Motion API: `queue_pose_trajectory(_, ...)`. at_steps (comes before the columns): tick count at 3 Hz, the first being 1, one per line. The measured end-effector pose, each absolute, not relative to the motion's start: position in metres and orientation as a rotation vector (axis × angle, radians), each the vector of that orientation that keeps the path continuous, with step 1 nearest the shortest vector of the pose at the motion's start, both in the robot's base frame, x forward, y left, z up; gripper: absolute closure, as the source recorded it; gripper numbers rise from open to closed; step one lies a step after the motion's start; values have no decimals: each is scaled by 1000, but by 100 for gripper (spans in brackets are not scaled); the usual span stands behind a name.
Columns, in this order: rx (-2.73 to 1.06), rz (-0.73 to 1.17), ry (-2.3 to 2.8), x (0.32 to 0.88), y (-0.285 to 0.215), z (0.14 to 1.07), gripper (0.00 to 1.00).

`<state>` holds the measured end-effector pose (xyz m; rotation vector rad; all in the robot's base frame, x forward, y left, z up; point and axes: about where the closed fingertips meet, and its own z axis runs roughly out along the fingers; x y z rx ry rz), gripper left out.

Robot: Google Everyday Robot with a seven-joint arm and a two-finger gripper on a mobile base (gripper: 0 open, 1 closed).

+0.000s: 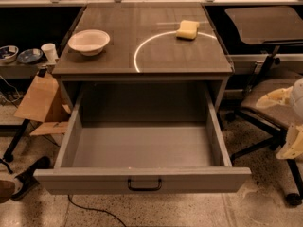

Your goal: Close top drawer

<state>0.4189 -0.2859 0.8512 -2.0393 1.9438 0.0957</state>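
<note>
The top drawer (142,179) is pulled far out of the grey cabinet toward me. Its wide, deep box (142,145) is empty, and a small dark bail handle (144,185) sits at the centre of the plain grey front panel. My gripper (287,122) is a pale cream shape at the far right edge, partly cut off by the frame. It hangs in the air to the right of the drawer's right side wall, apart from it and holding nothing that I can see.
On the cabinet top (118,60) stand a white bowl (89,41) and a yellow sponge (188,30) by a white ring mark. An office chair (265,105) stands close on the right. Cardboard (40,98), a shelf with dishes (28,56), a shoe (28,171) and a floor cable (94,212) are on the left.
</note>
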Motion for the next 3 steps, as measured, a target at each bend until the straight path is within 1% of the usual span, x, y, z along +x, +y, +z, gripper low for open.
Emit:
queue_pose_trajectory(1, -2026, 177, 1869, 394, -302, 830, 50)
queue_pose_trajectory(2, -2040, 169, 1851, 394, -301, 831, 81)
queue_pose_trajectory(3, -2040, 169, 1850, 394, -301, 831, 100)
